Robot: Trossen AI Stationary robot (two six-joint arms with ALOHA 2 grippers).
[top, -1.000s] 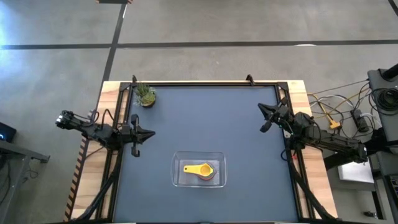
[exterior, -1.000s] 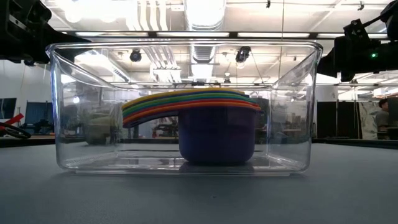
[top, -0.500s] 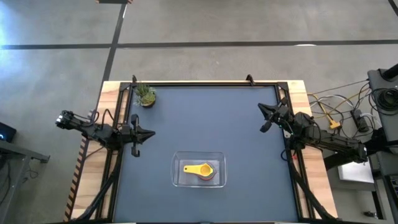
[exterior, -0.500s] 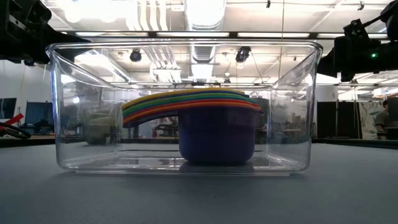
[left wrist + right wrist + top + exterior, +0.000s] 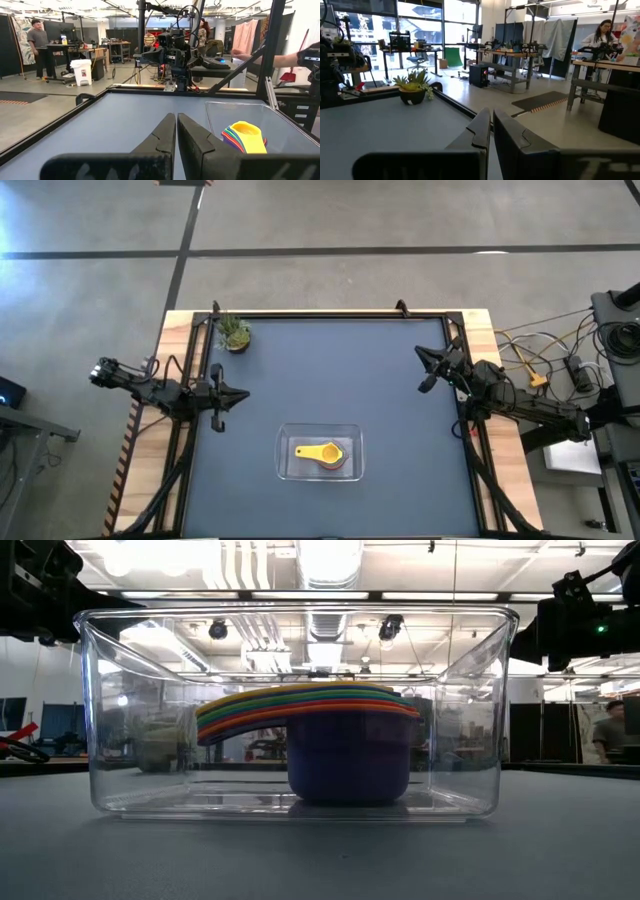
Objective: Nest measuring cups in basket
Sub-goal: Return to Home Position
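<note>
The measuring cups [image 5: 322, 452] sit nested in one stack, yellow on top, inside the clear basket [image 5: 290, 470] near the table's front middle. In the low view the stack [image 5: 345, 755] rests on the basket's floor, a dark blue cup at the bottom, handles fanned to the left. My left gripper [image 5: 243, 394] hangs shut at the table's left edge, away from the basket. My right gripper [image 5: 420, 356] hangs shut at the right edge, also apart from it. Each wrist view shows its own fingers closed together: left [image 5: 176, 131], right [image 5: 491, 127].
A small potted plant [image 5: 234, 333] stands at the far left corner of the table. Black rails frame the dark table top. Cables and gear lie off the table's right side [image 5: 560, 365]. People stand in the room beyond.
</note>
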